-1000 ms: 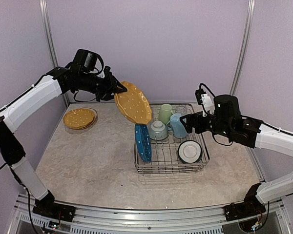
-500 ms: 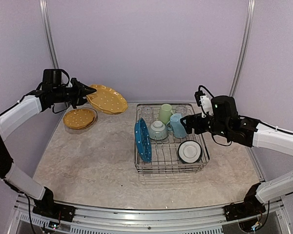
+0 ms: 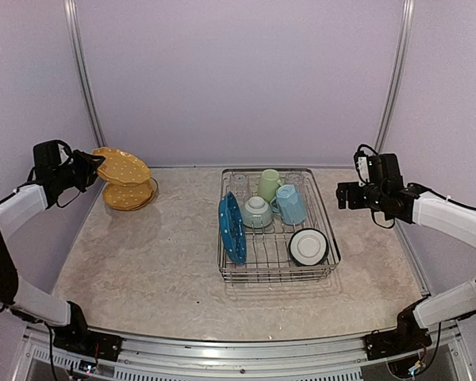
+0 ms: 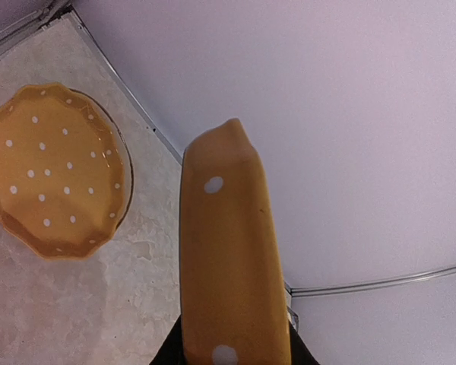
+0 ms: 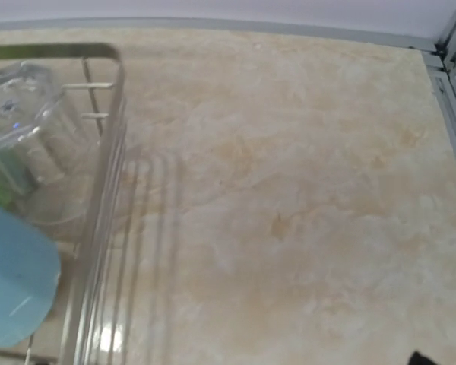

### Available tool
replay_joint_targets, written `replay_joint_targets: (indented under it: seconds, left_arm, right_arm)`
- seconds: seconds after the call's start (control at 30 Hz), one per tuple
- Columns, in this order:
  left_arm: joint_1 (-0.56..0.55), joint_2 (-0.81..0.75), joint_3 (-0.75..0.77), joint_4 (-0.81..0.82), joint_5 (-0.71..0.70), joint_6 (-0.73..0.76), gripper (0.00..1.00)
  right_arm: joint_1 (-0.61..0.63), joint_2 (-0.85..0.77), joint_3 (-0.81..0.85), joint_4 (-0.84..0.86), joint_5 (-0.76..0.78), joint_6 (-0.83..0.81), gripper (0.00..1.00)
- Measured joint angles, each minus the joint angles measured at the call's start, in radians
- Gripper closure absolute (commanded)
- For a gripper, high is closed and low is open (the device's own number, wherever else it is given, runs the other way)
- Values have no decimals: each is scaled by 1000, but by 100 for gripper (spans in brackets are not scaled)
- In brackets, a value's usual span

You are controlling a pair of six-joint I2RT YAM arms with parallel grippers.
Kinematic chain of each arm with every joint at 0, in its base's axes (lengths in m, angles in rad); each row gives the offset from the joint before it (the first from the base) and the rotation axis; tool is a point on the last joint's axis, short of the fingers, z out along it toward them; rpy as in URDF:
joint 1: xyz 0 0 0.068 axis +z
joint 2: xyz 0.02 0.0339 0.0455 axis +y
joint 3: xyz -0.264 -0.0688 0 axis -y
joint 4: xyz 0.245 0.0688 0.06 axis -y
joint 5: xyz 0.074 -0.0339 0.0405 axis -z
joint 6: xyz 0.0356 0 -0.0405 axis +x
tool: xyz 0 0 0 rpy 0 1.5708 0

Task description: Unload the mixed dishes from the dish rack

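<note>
The left gripper (image 3: 95,163) clamped the rim of the held yellow plate (image 4: 228,251), tilted ahead of it above the resting yellow plate (image 4: 57,171), where early release could chip both; the right gripper (image 3: 341,195), fully open, hovered beside the dish rack (image 3: 278,274).

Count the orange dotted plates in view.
2. The lower plate lies on the table at far left; the upper plate is clamped in the left arm's jaws above it. The rack may hide more.
</note>
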Motion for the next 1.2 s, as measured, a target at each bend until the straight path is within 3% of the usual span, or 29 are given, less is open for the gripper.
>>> replay_joint_targets:
  seconds: [0.17,0.5,0.8,0.93,1.03,1.2]
  left_arm:
    - [61,84,-44,137,-17,-18,100]
    - [97,357,-63,436,-45,-62,100]
    - [98,567,-21,539,-51,-83,100]
    - [98,591,1,554,-51,-83,88]
    - [98,607,18,544,-51,-85,74]
    - [95,612,60,449,-63,-68,59]
  right_arm:
    - [-87,23,-20,61,-129,-38,0]
    - [-99,23,-47,124,-271,-72,0]
    - [-99,-8,-48,143,-319,-70,0]
    - [-99,-8,-49,147,-332,-66,0]
    - [-99,-8,-50,149,-341,-63,0]
    - [-99,-8,-50,149,-349,-55,0]
